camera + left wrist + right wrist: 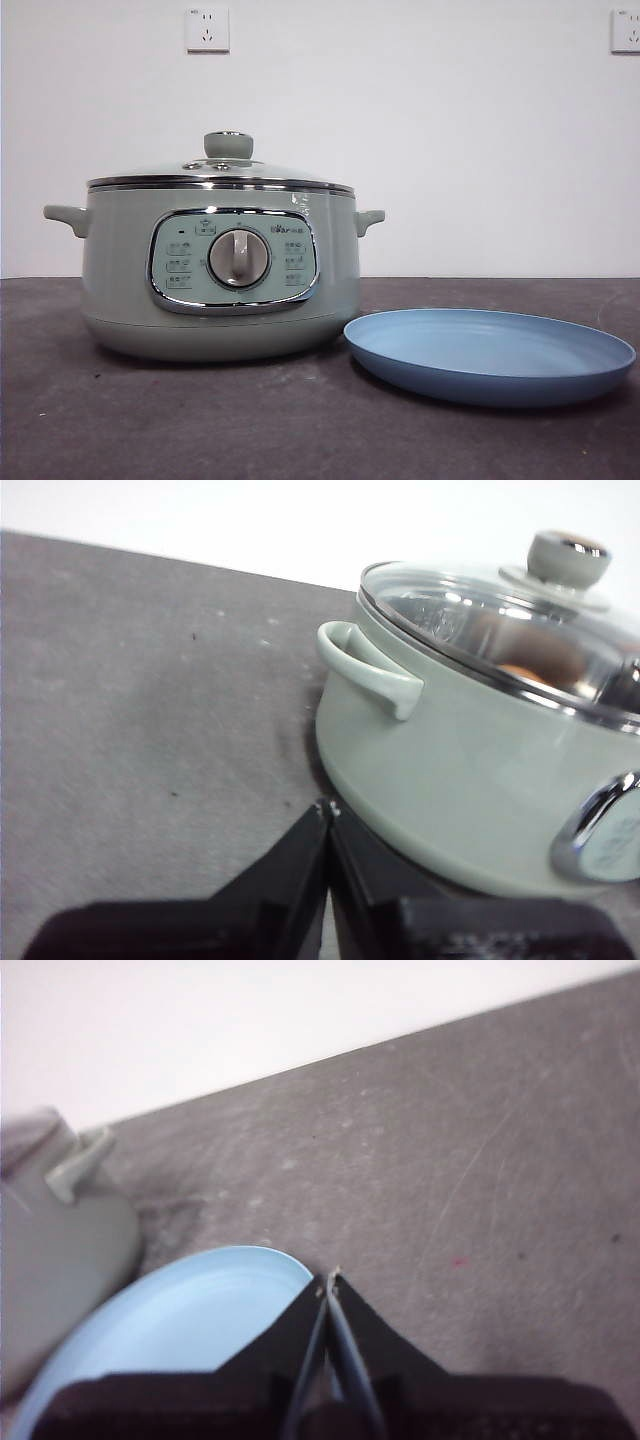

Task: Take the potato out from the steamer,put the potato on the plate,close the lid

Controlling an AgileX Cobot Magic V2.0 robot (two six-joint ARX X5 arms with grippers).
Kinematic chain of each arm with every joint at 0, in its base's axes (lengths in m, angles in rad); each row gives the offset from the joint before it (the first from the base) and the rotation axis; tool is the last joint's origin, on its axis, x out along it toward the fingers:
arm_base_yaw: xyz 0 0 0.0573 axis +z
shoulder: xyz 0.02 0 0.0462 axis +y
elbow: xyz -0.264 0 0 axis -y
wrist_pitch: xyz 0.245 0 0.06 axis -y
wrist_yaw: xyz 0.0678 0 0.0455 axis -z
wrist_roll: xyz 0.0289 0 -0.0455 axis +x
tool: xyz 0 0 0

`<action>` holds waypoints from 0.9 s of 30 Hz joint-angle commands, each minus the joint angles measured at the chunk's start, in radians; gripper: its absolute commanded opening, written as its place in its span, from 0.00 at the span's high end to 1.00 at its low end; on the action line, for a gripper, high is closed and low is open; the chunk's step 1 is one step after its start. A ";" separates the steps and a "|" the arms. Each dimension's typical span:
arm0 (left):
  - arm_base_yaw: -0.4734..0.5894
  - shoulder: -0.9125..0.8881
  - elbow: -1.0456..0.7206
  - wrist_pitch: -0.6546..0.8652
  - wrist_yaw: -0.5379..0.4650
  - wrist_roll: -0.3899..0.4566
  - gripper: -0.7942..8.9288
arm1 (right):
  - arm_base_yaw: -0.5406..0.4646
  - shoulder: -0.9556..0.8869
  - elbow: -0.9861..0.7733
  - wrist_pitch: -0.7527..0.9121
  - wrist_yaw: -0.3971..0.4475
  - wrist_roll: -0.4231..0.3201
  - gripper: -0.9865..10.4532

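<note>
- Two grippers, both idle: left gripper (327, 815) has its fingers pressed together, holding nothing; right gripper (330, 1285) likewise, fingers together and empty.
- We see the steamer (220, 270) on the bench (200, 420) just ahead of the left fingers, its near side handle (365, 665) a little beyond their tips.
- Lid (220, 172) sits seated on the steamer rim, knob (228, 144) up; nothing started yet, we judge.
- Potato (520, 670) shows only as an orange-brown patch through the glass in the left wrist view, inside the steamer.
- Plate (490, 355) lies just beside the steamer, under and ahead of the right fingers; it holds nothing.
- Risk: lid must come off first; the knob is small and rounded, so an off-centre pinch could slip and drop glass on the rim or bench.
- Risk: plate rim is very near the steamer base, so a low approach by either arm could nudge the plate away.
- Risk: smooth round potato may roll from the fingers or off the shallow plate if released from height.
- Risk: both arms work close together; crossing paths over the steamer could collide.
</note>
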 commanded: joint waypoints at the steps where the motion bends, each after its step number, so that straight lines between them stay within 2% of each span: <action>1: 0.003 -0.003 -0.015 0.006 0.029 -0.135 0.92 | -0.002 -0.003 -0.009 -0.008 -0.006 0.128 0.91; 4: 0.003 -0.003 -0.013 0.006 0.044 -0.177 0.93 | -0.002 -0.003 -0.007 -0.009 -0.048 0.143 0.92; 8: 0.003 -0.003 0.006 0.007 0.073 -0.241 0.93 | -0.002 -0.002 0.009 -0.011 -0.088 0.218 0.92; 12: 0.003 -0.003 0.065 -0.007 0.119 -0.257 0.93 | -0.002 -0.002 0.051 -0.013 -0.137 0.262 0.92; 18: 0.003 0.029 0.210 -0.063 0.149 -0.248 0.93 | -0.001 0.039 0.170 -0.063 -0.190 0.267 0.92; 22: 0.003 0.085 0.303 -0.113 0.190 -0.218 0.93 | -0.001 0.097 0.284 -0.124 -0.250 0.225 0.92; 27: 0.003 0.189 0.436 -0.222 0.297 -0.107 0.93 | -0.001 0.221 0.467 -0.249 -0.373 0.092 0.92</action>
